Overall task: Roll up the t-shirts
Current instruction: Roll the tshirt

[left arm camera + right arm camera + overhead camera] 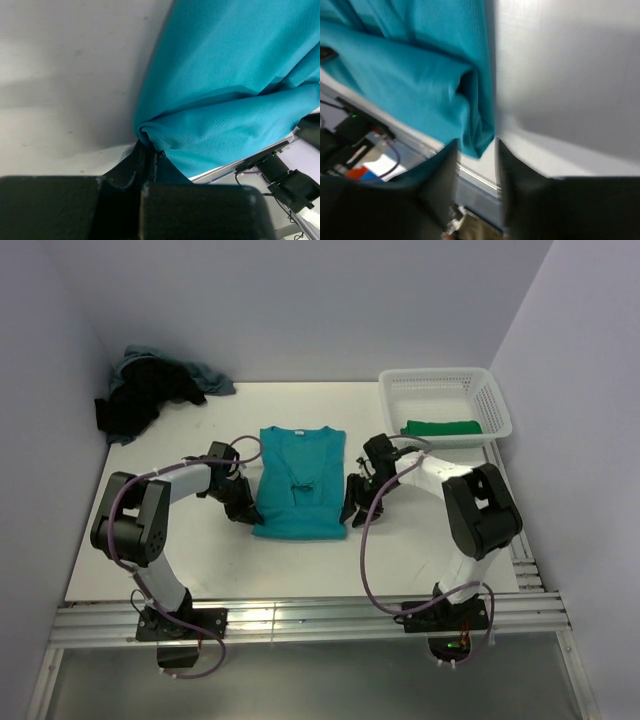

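Pinching the near-left corner of the teal t-shirt (298, 485), the left gripper (146, 156) is clamping tight on a bunched fold of hem. The shirt is lying flat in the middle of the surface (300, 565), folded into a long strip with the collar pointing far and the hem near. At the near-right corner the right gripper (476, 167) is sitting with its jaws parted, the hem corner drooping right at the mouth of the gap. That wrist view is blurry, so I'm guessing it isn't gripping anything. The fabric is looking thin, light and floppy, so it's probably going to sag and wrinkle instead of holding shape. Grabbing both near hem corners evenly is looking like the way to roll it straight. A green t-shirt (441, 427) is sitting in the white basket (445, 390) far right, and dark t-shirts (150, 390) are piling up far left.
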